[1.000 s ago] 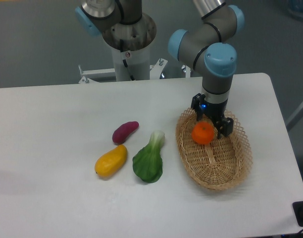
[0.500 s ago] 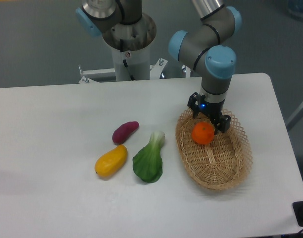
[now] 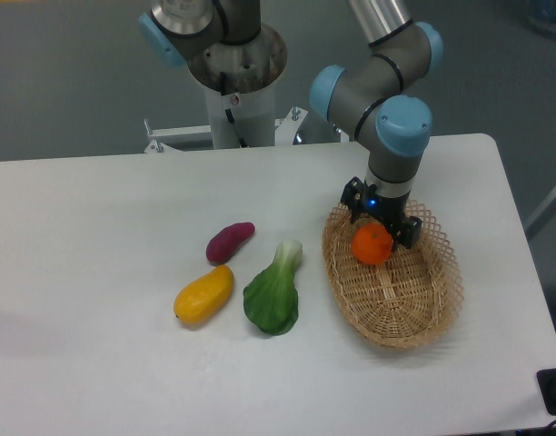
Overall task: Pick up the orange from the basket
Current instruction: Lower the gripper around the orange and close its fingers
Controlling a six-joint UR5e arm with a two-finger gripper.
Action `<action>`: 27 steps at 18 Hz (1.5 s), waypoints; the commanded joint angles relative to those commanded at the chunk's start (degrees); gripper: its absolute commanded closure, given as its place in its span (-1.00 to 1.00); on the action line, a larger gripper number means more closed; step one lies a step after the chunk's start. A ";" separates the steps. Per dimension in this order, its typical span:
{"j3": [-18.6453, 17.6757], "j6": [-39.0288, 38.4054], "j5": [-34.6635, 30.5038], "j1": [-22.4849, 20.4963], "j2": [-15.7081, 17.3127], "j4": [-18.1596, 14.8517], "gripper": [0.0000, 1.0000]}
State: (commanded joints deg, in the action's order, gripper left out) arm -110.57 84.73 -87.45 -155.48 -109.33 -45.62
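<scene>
Over basket [image 3: 393, 300], fingers [image 3: 411, 234] open around orange [image 3: 372, 244]

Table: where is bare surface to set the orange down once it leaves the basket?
Bare: the wide left stretch of the table beyond the yellow fruit and purple vegetable, plus the front strip along the near edge. Crowded: the middle, where those two and the leafy green cluster beside the basket, with the gripper around the orange.

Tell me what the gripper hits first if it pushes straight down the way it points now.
Most likely the orange, right at the gripper fingertips, with the basket floor beneath it; exact depth is unclear.
</scene>
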 joint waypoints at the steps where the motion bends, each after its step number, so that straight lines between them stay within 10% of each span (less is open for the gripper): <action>1: -0.09 0.00 0.00 0.09 -0.09 0.44 -1.00; 9: -0.79 0.00 0.00 0.53 -0.53 1.50 -1.00; 16: -0.35 0.17 0.09 0.44 -0.53 1.59 -0.48; 27: 3.86 0.09 0.96 1.23 0.70 1.24 -0.33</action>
State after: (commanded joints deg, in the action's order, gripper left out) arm -106.71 84.81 -86.49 -154.25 -108.64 -44.38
